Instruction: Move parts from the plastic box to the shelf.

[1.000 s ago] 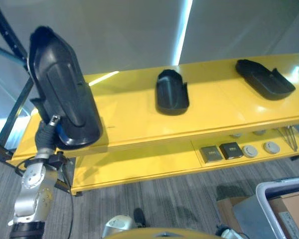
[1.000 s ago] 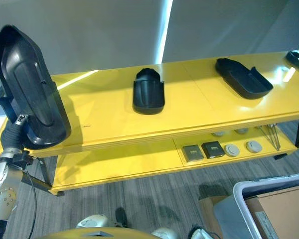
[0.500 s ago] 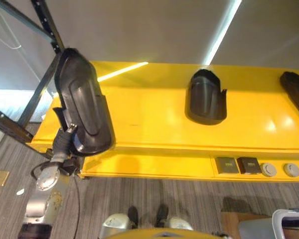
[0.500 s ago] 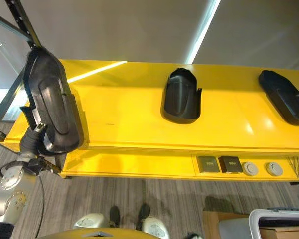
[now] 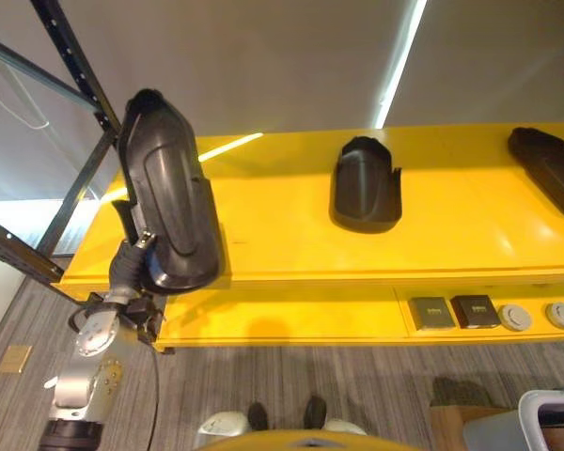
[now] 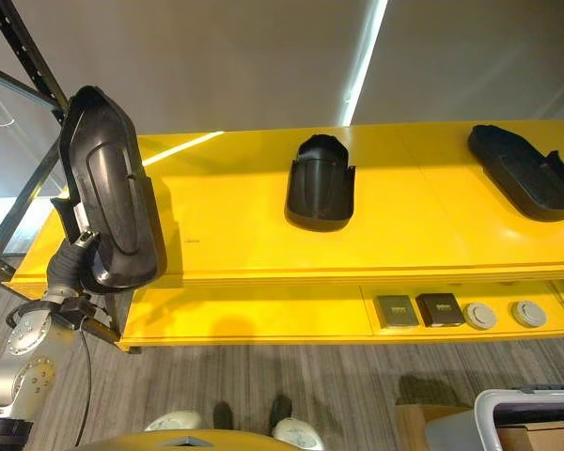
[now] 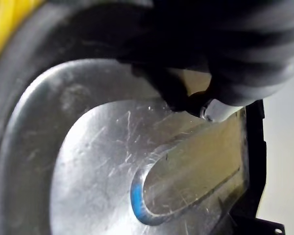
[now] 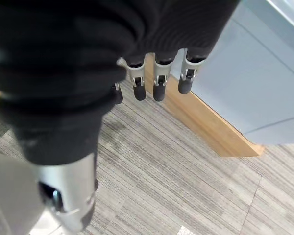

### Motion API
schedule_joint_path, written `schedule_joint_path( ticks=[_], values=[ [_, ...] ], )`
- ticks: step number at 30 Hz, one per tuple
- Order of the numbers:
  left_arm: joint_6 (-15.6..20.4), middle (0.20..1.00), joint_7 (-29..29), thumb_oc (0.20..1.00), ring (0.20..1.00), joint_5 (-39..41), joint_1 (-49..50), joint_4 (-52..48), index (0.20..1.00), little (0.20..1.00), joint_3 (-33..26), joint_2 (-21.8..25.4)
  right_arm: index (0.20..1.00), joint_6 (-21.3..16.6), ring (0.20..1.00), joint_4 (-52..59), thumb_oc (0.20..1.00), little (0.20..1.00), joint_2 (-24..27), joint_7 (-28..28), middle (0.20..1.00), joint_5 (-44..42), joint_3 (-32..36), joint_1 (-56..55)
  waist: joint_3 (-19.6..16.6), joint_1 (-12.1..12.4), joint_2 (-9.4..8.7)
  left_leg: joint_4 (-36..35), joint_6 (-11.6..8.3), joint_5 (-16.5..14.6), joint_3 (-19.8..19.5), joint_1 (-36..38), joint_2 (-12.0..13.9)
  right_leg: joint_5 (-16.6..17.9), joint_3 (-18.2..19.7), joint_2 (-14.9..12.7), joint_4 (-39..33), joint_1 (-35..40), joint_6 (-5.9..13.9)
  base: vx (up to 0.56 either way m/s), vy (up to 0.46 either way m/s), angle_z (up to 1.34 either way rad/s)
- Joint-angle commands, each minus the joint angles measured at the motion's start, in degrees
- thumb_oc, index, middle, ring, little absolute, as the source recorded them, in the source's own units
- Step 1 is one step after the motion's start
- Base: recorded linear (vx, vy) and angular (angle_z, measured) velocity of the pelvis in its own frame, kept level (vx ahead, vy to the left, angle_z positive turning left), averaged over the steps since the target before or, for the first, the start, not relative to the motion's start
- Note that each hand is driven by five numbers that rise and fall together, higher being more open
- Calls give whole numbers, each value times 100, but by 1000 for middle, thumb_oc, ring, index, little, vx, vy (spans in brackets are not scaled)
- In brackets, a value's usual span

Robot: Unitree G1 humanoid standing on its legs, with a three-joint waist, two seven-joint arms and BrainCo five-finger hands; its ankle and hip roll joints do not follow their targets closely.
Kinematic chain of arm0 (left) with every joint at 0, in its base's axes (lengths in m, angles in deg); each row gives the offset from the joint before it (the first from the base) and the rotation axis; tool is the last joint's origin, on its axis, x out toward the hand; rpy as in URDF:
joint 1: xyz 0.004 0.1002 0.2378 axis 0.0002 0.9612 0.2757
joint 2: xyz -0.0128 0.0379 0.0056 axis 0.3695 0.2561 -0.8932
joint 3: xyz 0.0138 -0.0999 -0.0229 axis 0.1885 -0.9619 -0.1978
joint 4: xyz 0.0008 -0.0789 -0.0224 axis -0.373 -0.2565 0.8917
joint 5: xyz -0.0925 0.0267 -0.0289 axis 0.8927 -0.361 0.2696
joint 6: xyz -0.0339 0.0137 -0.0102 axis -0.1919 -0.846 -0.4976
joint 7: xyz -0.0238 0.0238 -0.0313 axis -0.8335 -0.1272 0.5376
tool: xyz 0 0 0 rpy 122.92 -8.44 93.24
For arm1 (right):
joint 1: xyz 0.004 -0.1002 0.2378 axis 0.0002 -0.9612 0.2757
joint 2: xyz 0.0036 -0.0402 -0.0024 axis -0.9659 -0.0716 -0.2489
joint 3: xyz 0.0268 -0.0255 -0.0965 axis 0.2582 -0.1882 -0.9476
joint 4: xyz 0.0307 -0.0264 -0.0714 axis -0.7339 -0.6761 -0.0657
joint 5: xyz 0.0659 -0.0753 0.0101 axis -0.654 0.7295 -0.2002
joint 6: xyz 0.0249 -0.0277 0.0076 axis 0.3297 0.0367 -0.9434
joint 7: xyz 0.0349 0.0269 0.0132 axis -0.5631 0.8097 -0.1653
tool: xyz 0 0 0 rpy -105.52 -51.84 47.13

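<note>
You are carrying a long black part (image 5: 167, 202) in your left hand (image 5: 129, 266), held upright over the left end of the yellow shelf (image 5: 282, 235); the hand grips it at its lower end, with the thumb over its near face and the other fingers behind it. To set it down well, tip it flat and lower it onto the bare shelf top at the left, well apart from the second black part (image 5: 366, 186) lying mid-shelf, and keep clear of the dark upright rail (image 5: 80, 70) beside the shelf end. Let go only once it rests fully on the shelf, not overhanging the front edge. A third part (image 6: 524, 184) lies at the far right. Your right hand (image 8: 157, 81) hangs with its fingers relaxed and empty above the floor, beside the plastic box (image 6: 522, 421), which is cut off so its contents stay unseen
</note>
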Motion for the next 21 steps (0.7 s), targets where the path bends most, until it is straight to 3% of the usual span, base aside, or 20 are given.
schedule_joint_path(
  ticks=[1,2,3,5,8,14,15,21],
  values=[
    [503,200,-252,200,200,-644,-527,-305,200,200,-189,127,1000,-115,1000,-536,1000,1000,140,-242,1000,-276,63,209,50,-84,-8,619,-168,634,-145,-350,750,-642,1,-227,384,43,576,-2,214,33],
    [517,200,-269,200,200,-651,-531,-294,200,200,-190,132,1000,-119,1000,-537,1000,1000,144,-243,1000,-273,62,209,50,-90,-6,575,-179,665,-144,-327,763,-647,3,-229,388,43,573,17,321,13],
    [512,200,-282,200,200,-870,-602,-219,200,200,-200,207,1000,-160,1000,-521,1000,1000,217,-283,1000,-259,78,186,21,-184,47,324,-308,992,-114,-245,1009,-705,33,-271,438,27,560,10,178,4],
    [437,200,-283,200,200,-952,-698,-181,200,200,-195,273,1000,-137,1000,-462,1000,1000,299,-339,1000,-331,107,152,4,-272,104,180,-347,1083,-46,-165,1124,-772,33,-365,552,3,567,13,263,12],
    [230,200,-255,200,200,-1051,-1014,-21,200,200,-61,463,1000,-104,1000,-442,1000,1000,444,-270,1000,-606,255,193,10,-406,256,-152,-205,628,130,73,961,-827,19,-734,1048,-278,777,-16,347,6],
    [-153,200,-179,200,200,-1195,-1279,314,200,200,-13,698,1000,-124,1000,-483,1000,1000,211,-594,1000,-229,300,-19,86,-622,272,-317,-68,435,343,342,801,-651,149,-915,1072,-280,1025,23,115,-13],
    [-404,200,-267,200,200,-1131,-1467,535,200,200,41,784,1000,-225,1000,-489,1000,1000,196,-519,1000,-80,282,-98,55,-694,213,-395,-22,404,401,424,762,-582,165,-935,967,-219,1088,69,13,-24],
    [-825,200,-545,200,200,-911,-2089,1341,200,200,319,781,1000,-290,1000,-383,1000,1000,255,-369,1000,231,117,-165,-14,-833,129,-464,30,391,542,480,738,-490,158,-898,629,-15,1110,38,-20,-15]
  ],
)
